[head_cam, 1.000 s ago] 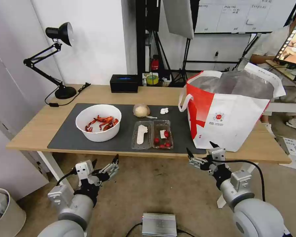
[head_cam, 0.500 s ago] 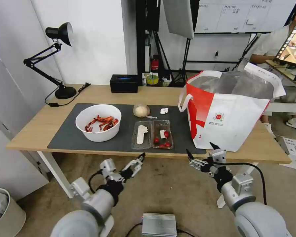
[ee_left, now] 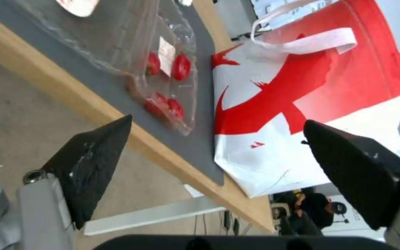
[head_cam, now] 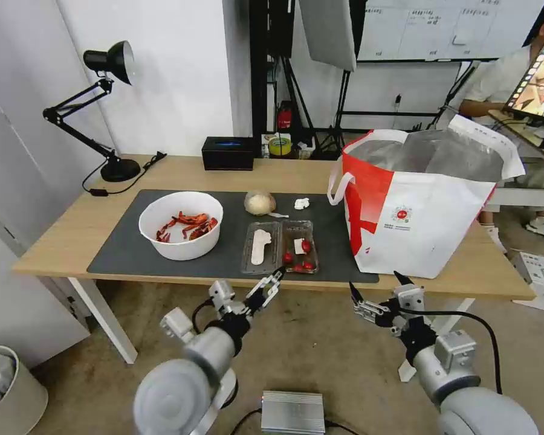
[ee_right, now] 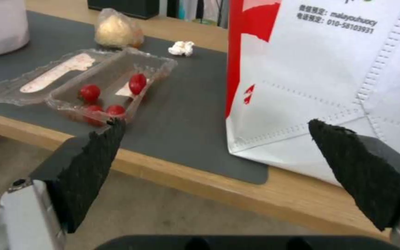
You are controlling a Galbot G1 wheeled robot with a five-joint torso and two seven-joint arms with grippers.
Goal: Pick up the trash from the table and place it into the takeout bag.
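The left gripper [head_cam: 271,285] is hovering at the table's [head_cam: 72,229] front edge, just before the clear plastic clamshell tray [head_cam: 281,246], with its black, pointed fingers [ee_left: 91,163] spread wide and gripping nothing. The right gripper [head_cam: 378,292] is hovering just in front of the front edge near the takeout bag [head_cam: 423,217], its rough-textured wedge fingers [ee_right: 86,173] likewise splayed apart and empty. The light wood tabletop is carrying a large dark grey mat [head_cam: 127,254] with a matte surface. On the mat's left part a round white bowl [head_cam: 181,225] is holding red crayfish shells [head_cam: 187,225]. The thin, ribbed clamshell is lying open near the mat's front edge, one half holding a pale oblong label and the other several small glossy red fruits [ee_right: 137,83]. Toward the mat's rear edge a tan wrapped ball [head_cam: 260,202] in crinkled film is sitting beside a small crumpled white tissue wad [head_cam: 301,203]. The boxy red-and-white bag is standing upright at the table's right end, its mouth open on silver foil lining, with white strap handles [ee_left: 311,40] and stitched seams. A glossy black box [head_cam: 228,153] is resting at the rear edge and a black jointed desk lamp [head_cam: 97,109] at the rear left corner.
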